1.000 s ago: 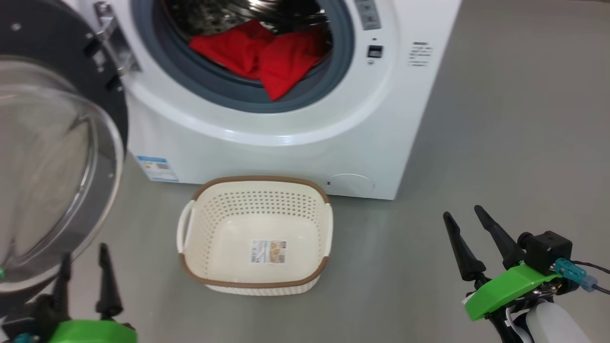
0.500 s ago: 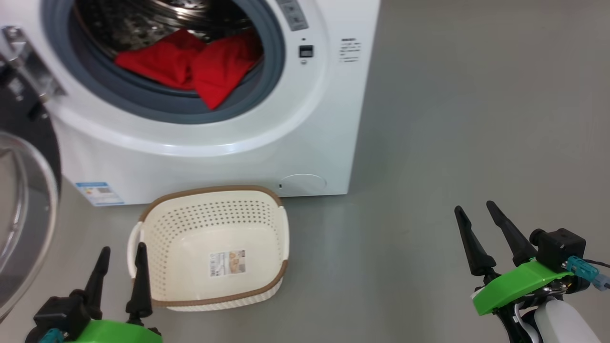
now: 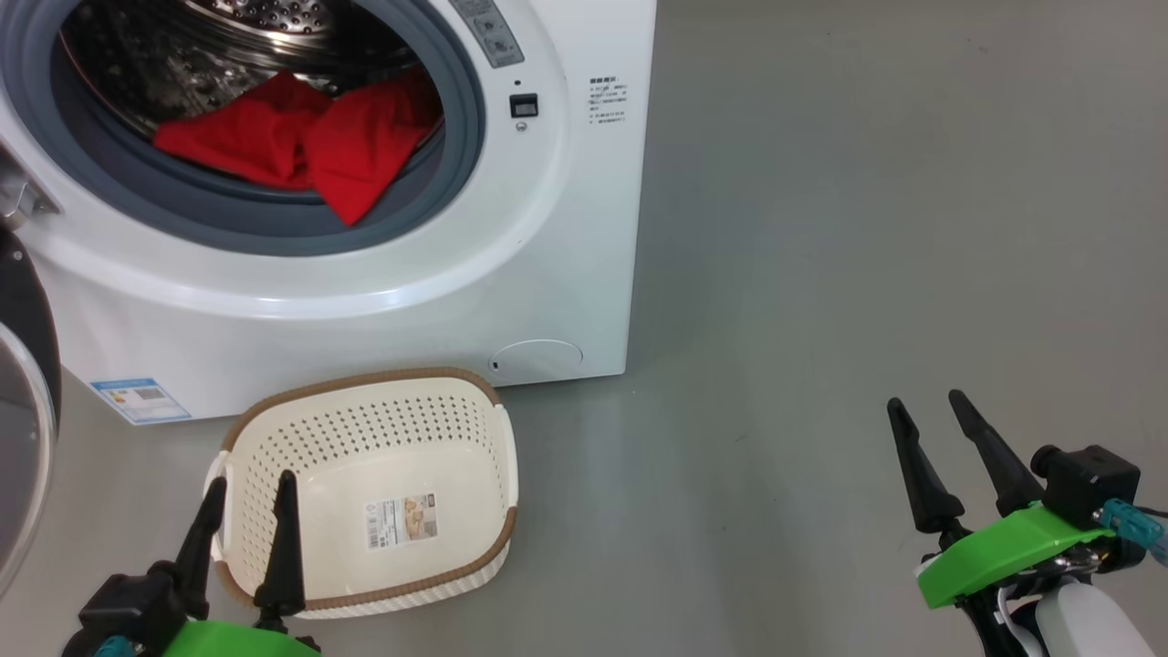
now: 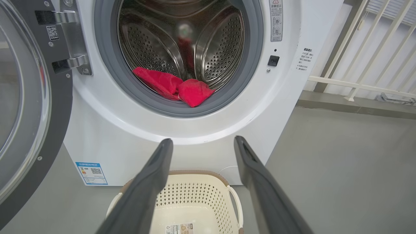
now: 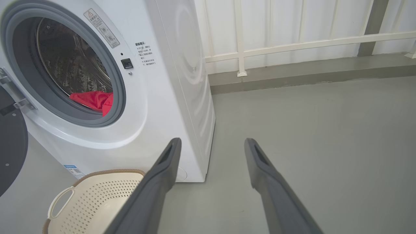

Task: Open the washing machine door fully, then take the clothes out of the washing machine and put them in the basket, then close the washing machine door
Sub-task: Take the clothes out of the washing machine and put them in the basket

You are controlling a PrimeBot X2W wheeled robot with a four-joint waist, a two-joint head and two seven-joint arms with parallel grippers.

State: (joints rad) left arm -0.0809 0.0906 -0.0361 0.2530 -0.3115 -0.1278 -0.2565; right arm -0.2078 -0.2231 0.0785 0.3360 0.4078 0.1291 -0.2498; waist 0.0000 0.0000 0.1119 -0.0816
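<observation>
The door [image 4: 60, 117] is open, the clothes [image 3: 301, 146] lie in the machine [image 3: 365, 301], the basket [image 3: 365, 377] is empty; left claw [image 3: 253, 481] and right claw [image 3: 926, 401] stand apart, empty.

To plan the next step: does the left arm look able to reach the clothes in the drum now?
Probably yes. The washing machine door stands swung aside, the clothes lie near the front of the drum, and the open left gripper points toward them with nothing between.

Light is bright and even in all 3 views. The drum [image 4: 221, 48] glints with glare; a soft shadow lies beside the washer [image 3: 584, 228]. Wrist views bend at the edges.
</observation>
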